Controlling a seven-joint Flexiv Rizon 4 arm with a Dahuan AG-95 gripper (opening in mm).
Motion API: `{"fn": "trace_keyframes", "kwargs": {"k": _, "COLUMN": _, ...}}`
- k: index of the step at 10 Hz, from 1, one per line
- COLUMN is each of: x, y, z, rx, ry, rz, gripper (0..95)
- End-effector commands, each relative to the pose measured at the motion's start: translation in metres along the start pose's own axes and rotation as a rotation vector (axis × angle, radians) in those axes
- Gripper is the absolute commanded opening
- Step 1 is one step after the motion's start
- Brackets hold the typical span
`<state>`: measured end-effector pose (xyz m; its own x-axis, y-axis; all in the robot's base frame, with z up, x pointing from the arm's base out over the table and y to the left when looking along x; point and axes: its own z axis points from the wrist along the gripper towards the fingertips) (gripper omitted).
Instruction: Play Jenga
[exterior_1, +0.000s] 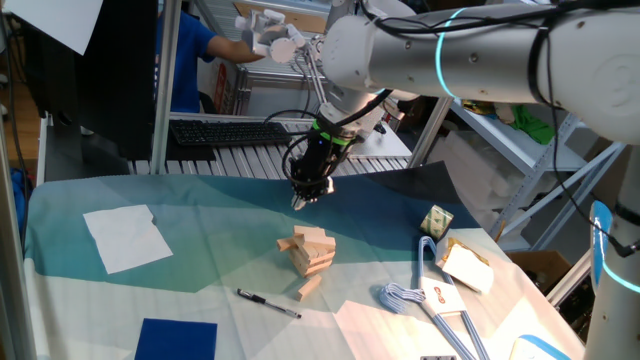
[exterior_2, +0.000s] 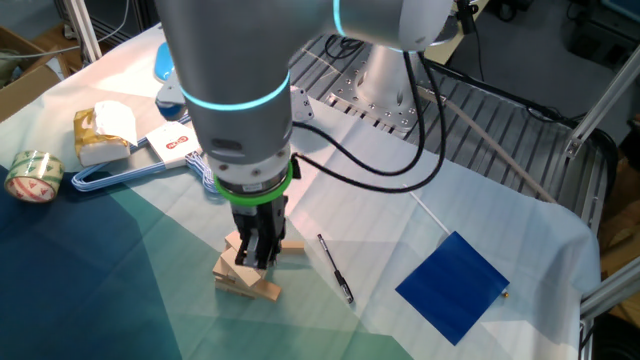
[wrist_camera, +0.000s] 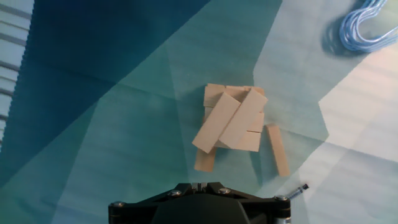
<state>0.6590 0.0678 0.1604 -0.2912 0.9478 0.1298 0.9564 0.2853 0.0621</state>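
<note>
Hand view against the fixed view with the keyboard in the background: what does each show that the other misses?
Only the hand view looks straight down on the Jenga stack, showing two top blocks lying diagonally across the layer below; the claw's fingertips show at the bottom edge.

Only that fixed view shows the claw above the stack, holding nothing, plus the white paper, blue pad and tape roll.

Both show the stack, a loose block beside it, the black pen and the pale blue hangers.

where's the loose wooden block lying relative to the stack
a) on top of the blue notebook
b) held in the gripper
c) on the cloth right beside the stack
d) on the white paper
c: the loose block lies flat on the cloth beside the stack, with the gripper above and holding nothing.
</note>
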Motion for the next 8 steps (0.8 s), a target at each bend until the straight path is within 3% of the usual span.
{"fn": "trace_keyframes", "kwargs": {"k": 1, "x": 0.004, "y": 0.008, "z": 0.01, "rx": 0.001, "ry": -0.01, "rz": 0.042, "gripper": 0.0}}
{"fn": "trace_keyframes", "kwargs": {"k": 3, "x": 0.006, "y": 0.011, "z": 0.015, "rx": 0.001, "ry": -0.008, "rz": 0.063, "gripper": 0.0}}
{"fn": "trace_keyframes", "kwargs": {"k": 8, "x": 0.013, "y": 0.022, "z": 0.036, "rx": 0.0, "ry": -0.036, "rz": 0.11, "gripper": 0.0}}
